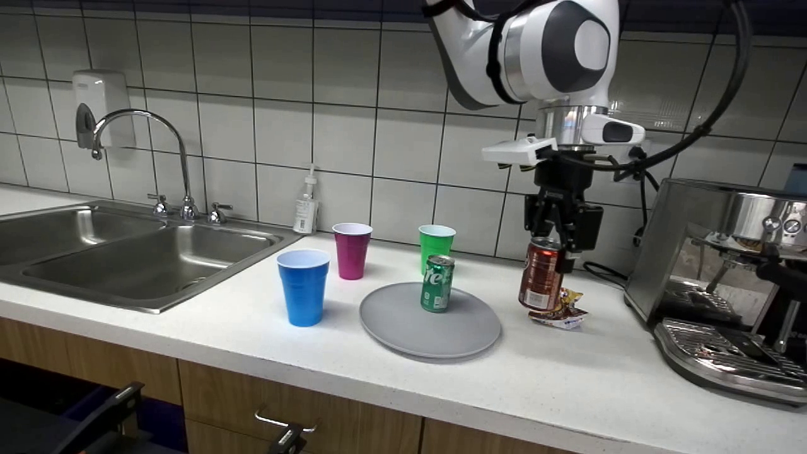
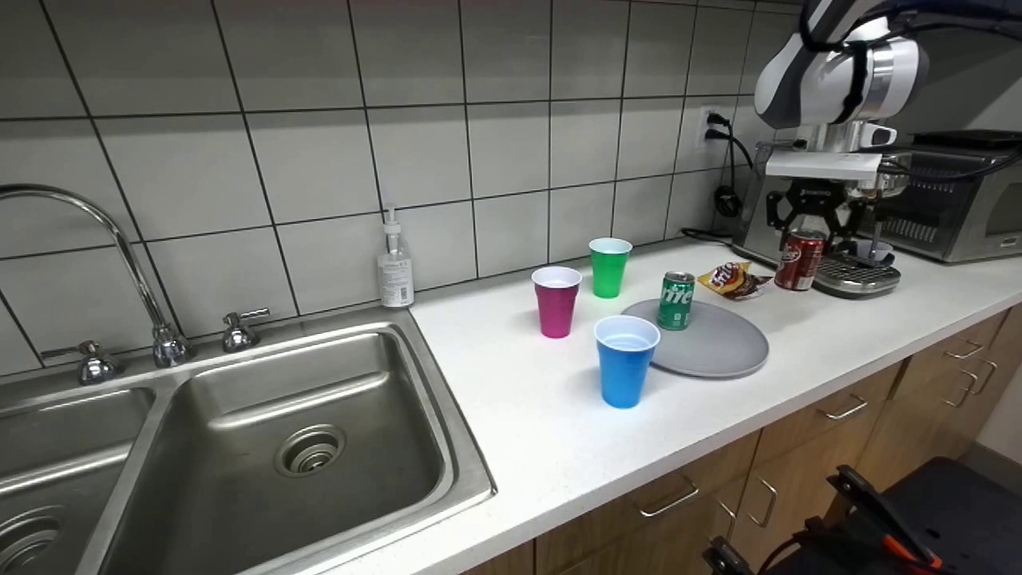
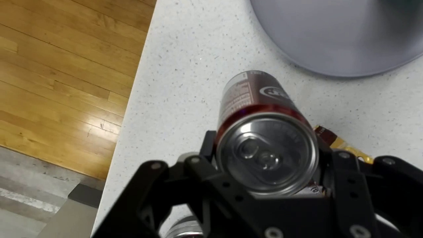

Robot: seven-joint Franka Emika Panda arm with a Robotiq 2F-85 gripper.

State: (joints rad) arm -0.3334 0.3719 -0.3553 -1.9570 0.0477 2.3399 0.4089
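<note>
The red can [image 1: 541, 277] is held roughly upright above the countertop [image 1: 391, 372], between the grey plate [image 1: 391, 328] and the espresso machine [image 1: 750, 366]. Its base appears clear of the surface: in an exterior view, part of a crumpled snack wrapper [image 1: 563, 312] shows beneath and behind it. The gripper [image 3: 266, 155] points downward, jaws parted only to the can's width and pressed to opposite sides near the top. The wrist view shows the can's lid between them.

The wrapper, yellow and brown, lies on the countertop near the plate. A green can [image 2: 676, 301] stands upright on the plate, toward its rear edge. Three cups stand upright off the plate: a blue cup [image 2: 625, 367] nearest the counter's front, a purple cup [image 2: 556, 303] farther back, and a green cup [image 2: 610, 270] near the tiled wall [image 2: 511, 152]. In both exterior views, a pump bottle [image 2: 396, 275] stands against that wall, beside the double sink [image 2: 471, 479] and its curved faucet [image 1: 176, 139].
</note>
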